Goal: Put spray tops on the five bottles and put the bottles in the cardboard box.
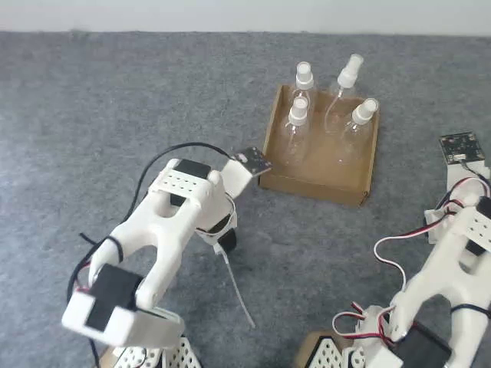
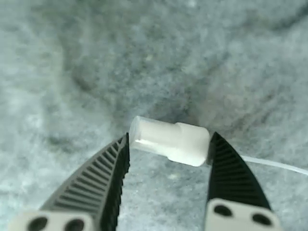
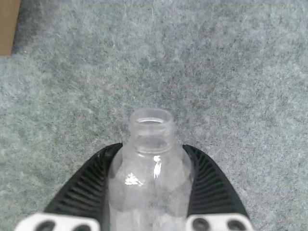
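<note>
Grey carpet [image 1: 107,100] covers the table; at the left, the left gripper [image 2: 169,138] is clenched on a white spray top [image 2: 168,142], its thin tube [image 1: 238,295] trailing out; four capped bottles [image 1: 298,126] stand in the cardboard box [image 1: 311,184]; the right gripper [image 3: 151,147] grasps an uncapped bottle [image 3: 151,183].

Finding: a robotics test bench, in a lab or a hobby workroom; which of the two cannot be told.

Evidence noted:
- The left arm [image 1: 165,230] and right arm [image 1: 460,261], both small and of white plastic, stand side by side.
- Thin wires [image 1: 400,239] in red, white and black run loose along the arms.
- A bare circuit board [image 1: 462,147] sits uncovered on the right arm.
- The work surface is grey carpet [image 1: 115,100], with a plain pale wall [image 1: 230,14] behind it.
- A shallow box [image 1: 318,182] holds clear bottles [image 1: 294,142].
</note>
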Motion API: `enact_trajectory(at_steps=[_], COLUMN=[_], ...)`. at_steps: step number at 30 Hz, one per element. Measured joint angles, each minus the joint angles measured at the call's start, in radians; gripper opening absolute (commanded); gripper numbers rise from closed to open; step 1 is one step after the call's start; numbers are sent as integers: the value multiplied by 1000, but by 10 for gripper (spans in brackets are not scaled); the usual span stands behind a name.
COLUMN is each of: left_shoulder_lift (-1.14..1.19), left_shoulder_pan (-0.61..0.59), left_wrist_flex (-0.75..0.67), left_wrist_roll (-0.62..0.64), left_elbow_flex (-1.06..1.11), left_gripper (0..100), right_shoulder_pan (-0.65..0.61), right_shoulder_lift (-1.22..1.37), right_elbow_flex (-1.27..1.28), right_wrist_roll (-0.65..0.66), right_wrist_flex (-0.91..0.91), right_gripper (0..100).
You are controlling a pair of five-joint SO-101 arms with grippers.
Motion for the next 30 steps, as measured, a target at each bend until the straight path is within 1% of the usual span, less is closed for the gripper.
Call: enact_trajectory(at_steps=[5, 9, 12, 14, 17, 23, 27, 30], left_shoulder_lift=[-103, -137, -138, -138, -112, 44, 58, 54], left_shoulder_pan=[-2, -2, -17, -26, -34, -31, -25, -25], left_wrist_flex=[2, -14, -86, -133, -169, -210, -210, -212], left_wrist_roll=[166, 331, 445, 543, 658, 695, 690, 692], left_elbow_flex=[20, 57, 97, 101, 103, 101, 86, 86], left_gripper=[314, 299, 278, 257, 218, 171, 135, 131], right_shoulder_pan=[0, 0, 0, 0, 0, 0, 0, 0], right_shoulder_lift=[0, 0, 0, 0, 0, 0, 0, 0], right_elbow_flex=[0, 0, 0, 0, 0, 0, 0, 0], right_wrist_roll=[0, 0, 0, 0, 0, 0, 0, 0], right_wrist_flex=[0, 0, 0, 0, 0, 0, 0, 0], right_gripper=[53, 53, 53, 53, 53, 53, 53, 53])
